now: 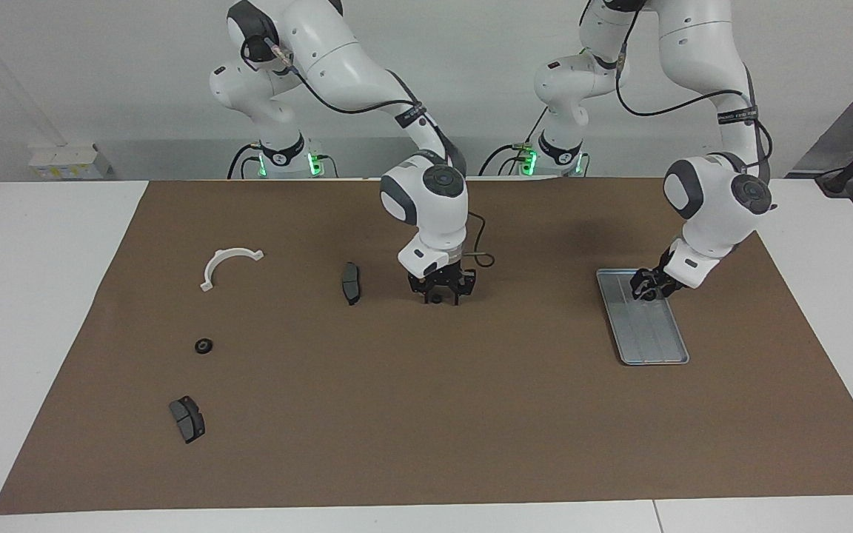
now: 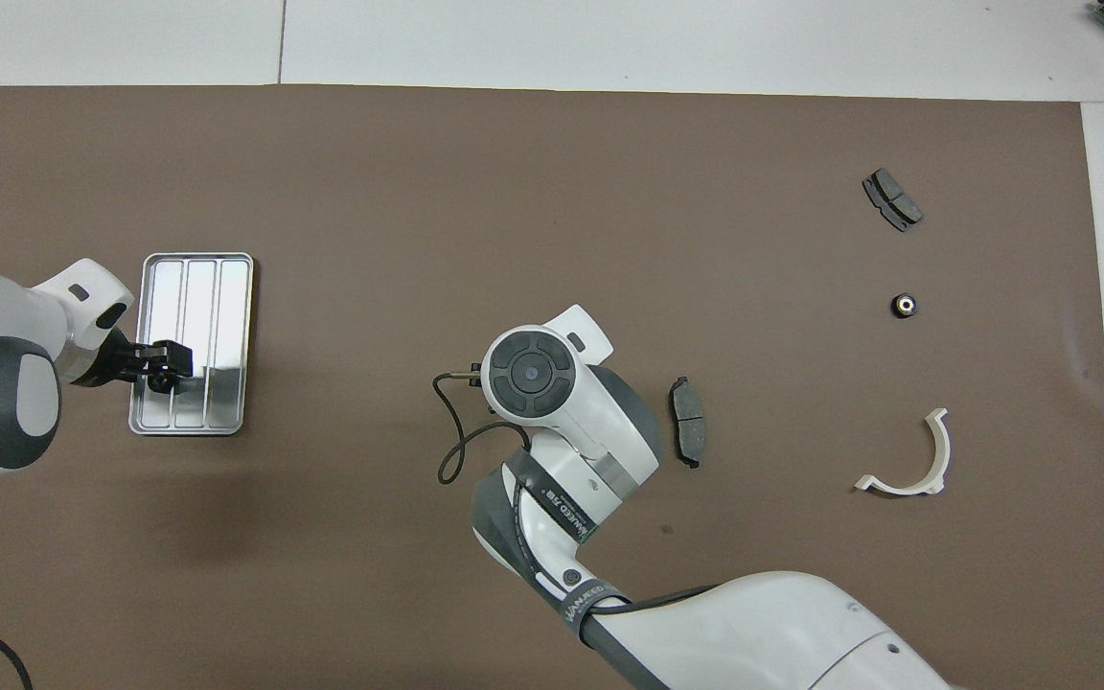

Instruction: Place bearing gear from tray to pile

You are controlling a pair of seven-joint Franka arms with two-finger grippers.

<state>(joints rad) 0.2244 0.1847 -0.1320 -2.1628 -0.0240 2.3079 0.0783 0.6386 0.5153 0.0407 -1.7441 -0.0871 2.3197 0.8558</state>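
Observation:
The silver ridged tray (image 1: 652,333) lies on the brown mat toward the left arm's end; it also shows in the overhead view (image 2: 197,287). My left gripper (image 1: 649,287) (image 2: 164,369) is low over the tray's end nearer the robots, with a small dark round thing at its tips. A black bearing gear (image 1: 204,346) (image 2: 905,306) lies on the mat in the pile, between the white half-ring bracket (image 1: 228,265) (image 2: 911,460) and a brake pad (image 1: 187,418) (image 2: 891,199). My right gripper (image 1: 441,296) hangs over the mat's middle, beside the second brake pad (image 1: 351,283) (image 2: 687,422).
The rest of the tray holds nothing I can see. The brown mat (image 1: 426,414) covers most of the white table. The right arm's wrist (image 2: 533,369) hides its gripper in the overhead view. A black cable (image 2: 451,441) loops beside it.

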